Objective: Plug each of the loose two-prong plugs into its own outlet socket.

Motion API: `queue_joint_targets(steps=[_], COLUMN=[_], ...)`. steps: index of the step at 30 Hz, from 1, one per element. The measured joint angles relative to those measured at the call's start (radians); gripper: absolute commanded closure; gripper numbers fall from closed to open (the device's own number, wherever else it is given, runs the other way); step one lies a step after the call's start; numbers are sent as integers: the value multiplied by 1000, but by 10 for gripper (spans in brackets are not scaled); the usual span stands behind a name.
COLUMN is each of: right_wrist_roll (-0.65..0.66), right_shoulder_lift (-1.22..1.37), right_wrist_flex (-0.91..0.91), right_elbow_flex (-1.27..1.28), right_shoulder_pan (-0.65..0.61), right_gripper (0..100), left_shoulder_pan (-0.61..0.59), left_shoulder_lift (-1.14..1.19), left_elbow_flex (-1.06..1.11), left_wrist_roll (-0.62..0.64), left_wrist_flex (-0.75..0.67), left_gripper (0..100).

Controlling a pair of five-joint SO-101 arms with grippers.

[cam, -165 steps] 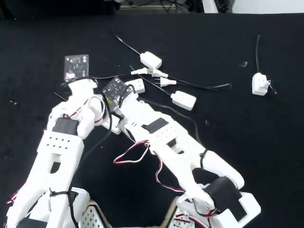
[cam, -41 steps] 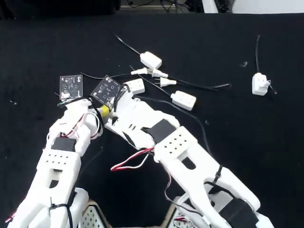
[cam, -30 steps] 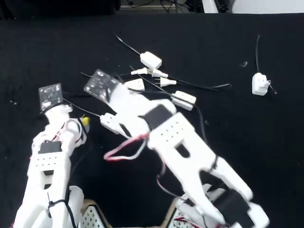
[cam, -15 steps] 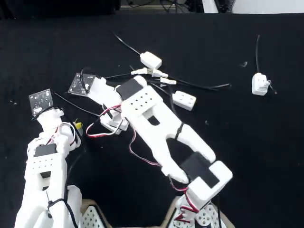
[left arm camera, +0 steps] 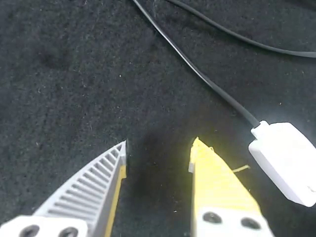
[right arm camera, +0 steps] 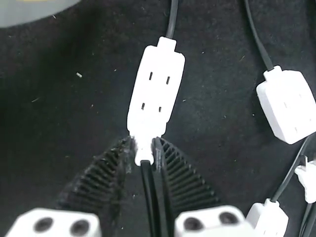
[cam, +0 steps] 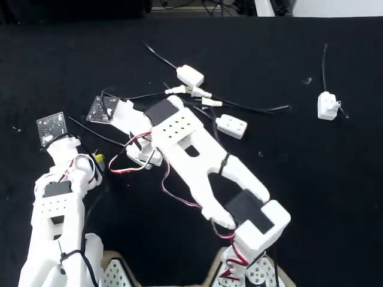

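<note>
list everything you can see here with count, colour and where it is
table: 1, black, under everything
outlet block: 1, white, a plug gripped at its near end, left of table centre
other outlet blocks: 4, white, three mid-table, one far right
two-prong plugs: at least 3, white, clustered mid-table between blocks
cords: several, black, trailing from blocks and plugs
left gripper: 1, grey and yellow, open over bare table
right gripper: 1, black, shut on a white plug at the outlet block's end
</note>
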Motion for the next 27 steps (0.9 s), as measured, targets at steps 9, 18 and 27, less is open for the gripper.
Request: queue_joint_targets(steps=[9,18,27], right_wrist_roll=[-8,-8,-52], right_shoulder_lift=[138,144,144], right_wrist_flex=[71,147,155], right_elbow_flex=[-175,-207,-207], right_shoulder_pan=[0,0,8], right_gripper=[988,988,988], left_shoulder_pan=[0,0,0], left_shoulder_lift=[0,0,0], left_elbow_flex=[0,0,0], left_wrist_roll=[0,0,0], left_wrist_flex=[0,0,0], left_gripper=[787,787,787])
